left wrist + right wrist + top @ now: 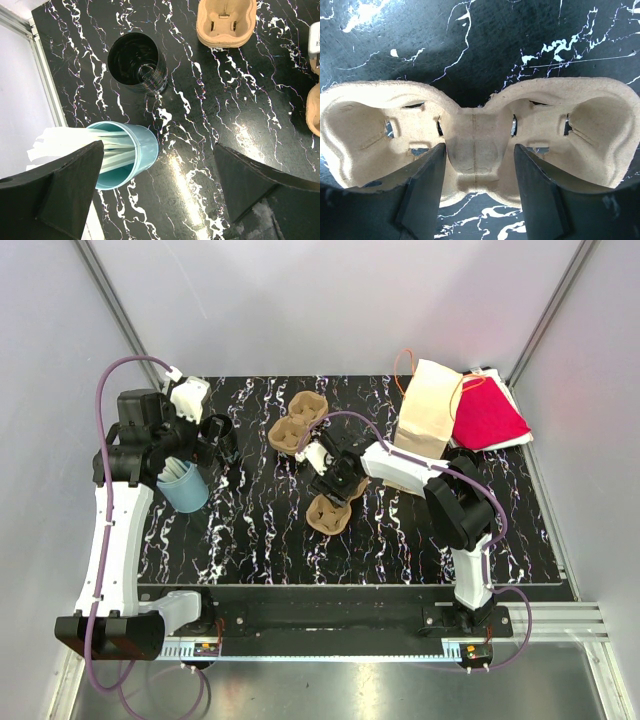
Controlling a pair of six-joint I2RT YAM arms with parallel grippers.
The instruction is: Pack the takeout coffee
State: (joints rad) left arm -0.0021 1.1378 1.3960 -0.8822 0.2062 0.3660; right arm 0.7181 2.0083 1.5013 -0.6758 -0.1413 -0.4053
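A brown two-cup cardboard carrier (475, 125) lies on the black marbled table. My right gripper (479, 150) is open over it, one finger in each well on either side of its middle bridge, with a small gap on the right side. From above, the right gripper (330, 485) covers part of this carrier (330, 515). A second carrier (298, 423) lies further back. My left gripper (160, 190) is wide open above bare table, with nothing between its fingers. A teal cup (125, 155) holding white strips sits by its left finger, and a black cup (137, 62) stands beyond.
A tan paper bag (428, 408) and a red cloth (488, 412) lie at the back right corner. The second carrier (226, 22) shows at the top of the left wrist view. White walls close in the table on the left, right and back.
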